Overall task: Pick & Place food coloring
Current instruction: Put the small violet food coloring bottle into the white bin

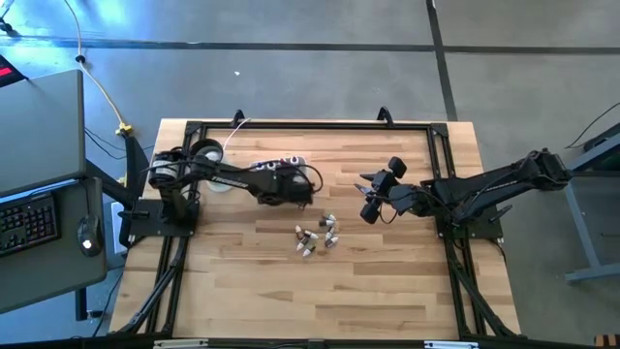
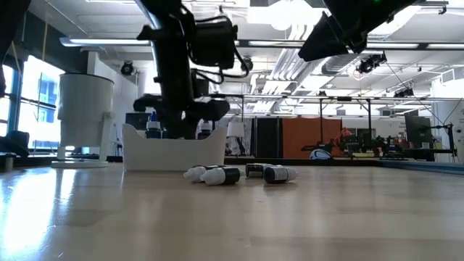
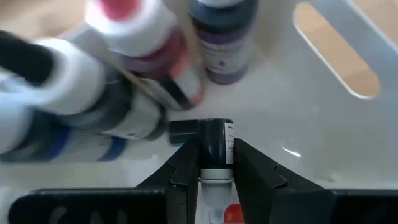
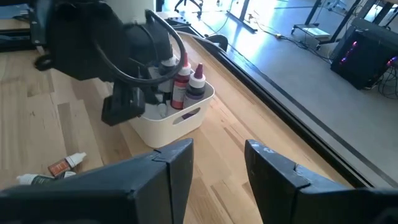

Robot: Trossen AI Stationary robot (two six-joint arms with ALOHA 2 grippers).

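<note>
Dark left gripper (image 3: pixel 216 163) clamped on 1 food coloring bottle (image 3: pixel 215 144), reaching into white tray (image 3: pixel 373 106)

Wooden table (image 1: pixel 387 291) stood on grey concrete floor (image 1: pixel 320 68), black metal frame (image 1: pixel 310 124) running round its edges. White tray (image 2: pixel 174 154) sat toward table's far left part, oval handle slot in its wall. White lamp (image 2: pixel 85 119) stood close beside tray. Grey desk (image 1: pixel 44 174) beside table carried keyboard (image 1: pixel 27 221) and mouse (image 1: pixel 89 244). Yellow-tipped cable (image 1: pixel 102 92) trailed across floor. Orange wall (image 2: pixel 312 138) showed in room behind.
</note>
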